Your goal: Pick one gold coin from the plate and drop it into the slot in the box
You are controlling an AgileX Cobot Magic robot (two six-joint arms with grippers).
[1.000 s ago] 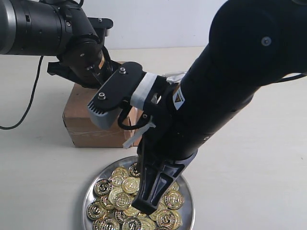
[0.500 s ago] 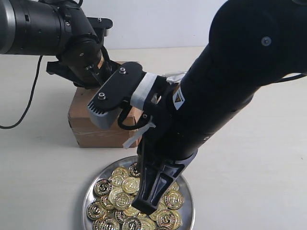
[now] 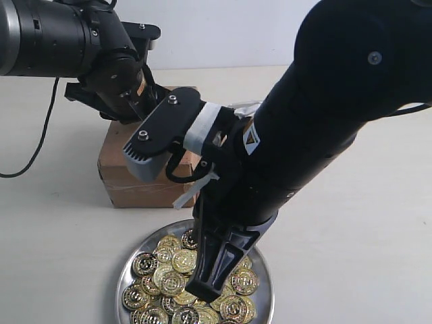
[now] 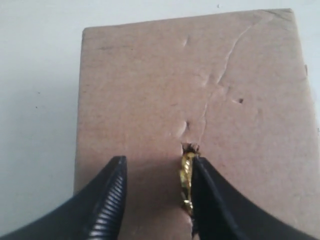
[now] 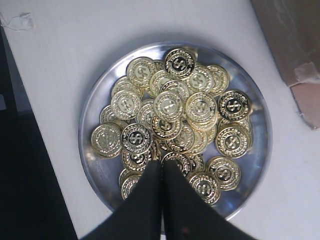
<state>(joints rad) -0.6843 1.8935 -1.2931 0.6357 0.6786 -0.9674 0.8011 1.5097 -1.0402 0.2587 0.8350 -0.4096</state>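
Observation:
My left gripper (image 4: 157, 165) hovers open over the top of the brown cardboard box (image 4: 150, 75). A gold coin (image 4: 187, 180) stands on edge against one finger, right at the short torn slot (image 4: 190, 148); the other finger is well apart from it. In the exterior view the box (image 3: 128, 179) sits behind the silver plate (image 3: 125, 277), which holds several gold coins (image 3: 172, 270). My right gripper (image 5: 161, 167) is shut with nothing in it, well above the coins (image 5: 170, 107) on the plate (image 5: 87, 125).
The right arm's bulky wrist (image 3: 169, 128) hangs in front of the box and hides the left fingers in the exterior view. A loose flap (image 5: 307, 100) of the box lies close to the plate. A scrap of tape (image 5: 17, 21) lies on the table.
In the exterior view the box's left edge has shifted a little to the right under the left gripper. The right arm and the plate have not moved.

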